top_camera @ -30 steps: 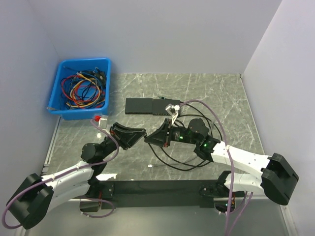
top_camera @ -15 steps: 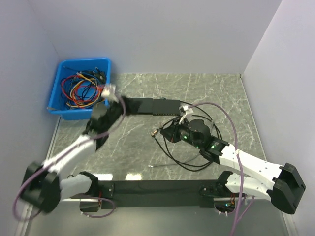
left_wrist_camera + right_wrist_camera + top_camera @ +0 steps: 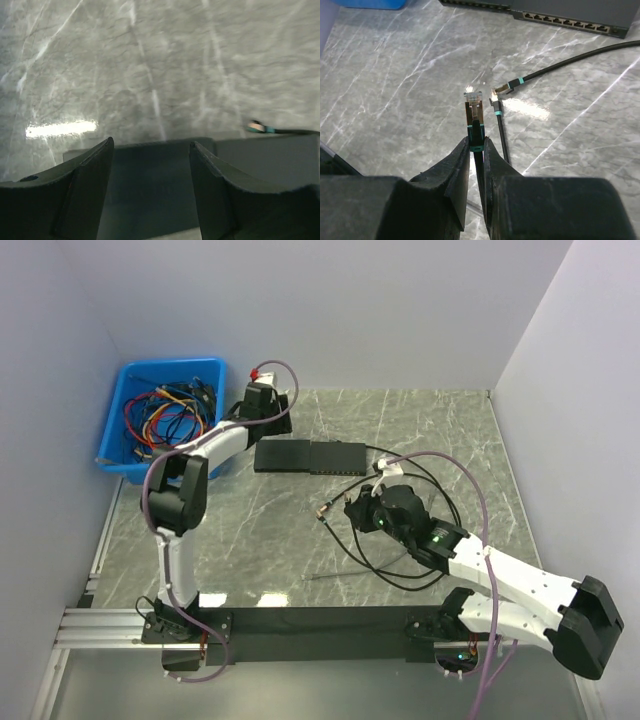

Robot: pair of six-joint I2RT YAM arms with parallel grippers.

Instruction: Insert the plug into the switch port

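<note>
Holding the plug short of the switch

Right hand (image 3: 476,149) is clamped on the plug (image 3: 472,107) just behind its clear tip, well apart from the switch (image 3: 570,17) ports. A loose second connector (image 3: 501,90) lies on the table (image 3: 395,75) between them. Left hand (image 3: 150,150) is spread wide and empty over the switch, near a blue bin (image 3: 170,366) of cables.

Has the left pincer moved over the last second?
Yes. The left pincer has swung from the near side of the switch to its far side, ending beside the blue bin.
</note>
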